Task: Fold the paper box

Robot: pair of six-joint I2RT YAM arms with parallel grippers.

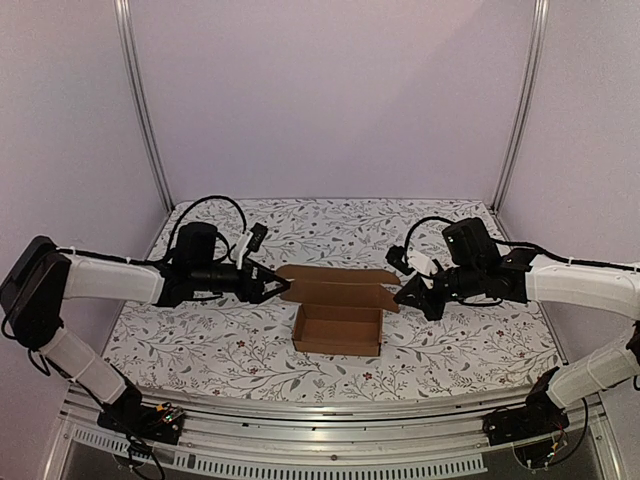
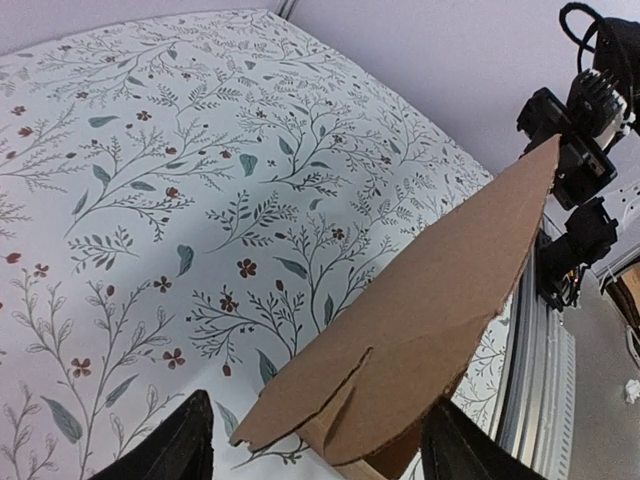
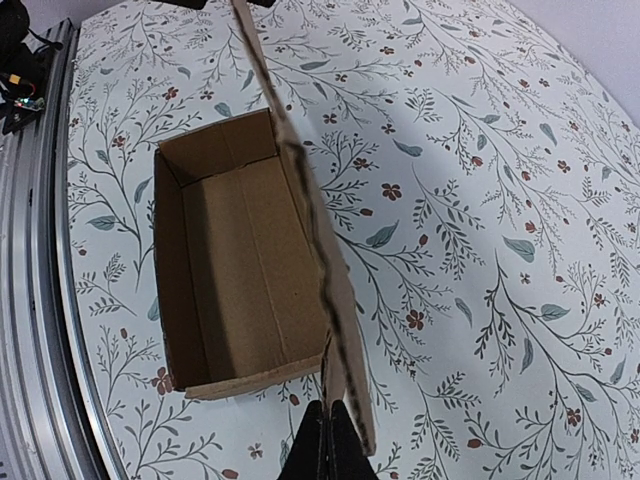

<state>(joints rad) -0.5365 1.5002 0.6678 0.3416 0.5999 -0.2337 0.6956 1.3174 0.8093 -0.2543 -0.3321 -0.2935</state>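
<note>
The paper box [image 1: 338, 331] is a small brown cardboard tray in the middle of the table, open on top, with its lid flap [image 1: 336, 281] raised along the far side. In the right wrist view the tray's inside [image 3: 240, 260] shows, and the lid [image 3: 305, 200] stands edge-on. My right gripper [image 3: 328, 440] is shut, pinching a thin tab at the lid's right end [image 1: 403, 293]. My left gripper [image 1: 279, 290] is at the lid's left end. Its jaws stand wide open, and the lid's corner [image 2: 400, 350] lies between its fingers [image 2: 185, 445].
A floral cloth [image 1: 200, 340] covers the table. A metal rail [image 1: 330, 425] runs along the near edge, and the same rail [image 3: 30, 250] shows at the left of the right wrist view. Upright posts [image 1: 150, 110] and pale walls close in the back. My right arm [image 2: 585, 140] sits to the right of the lid.
</note>
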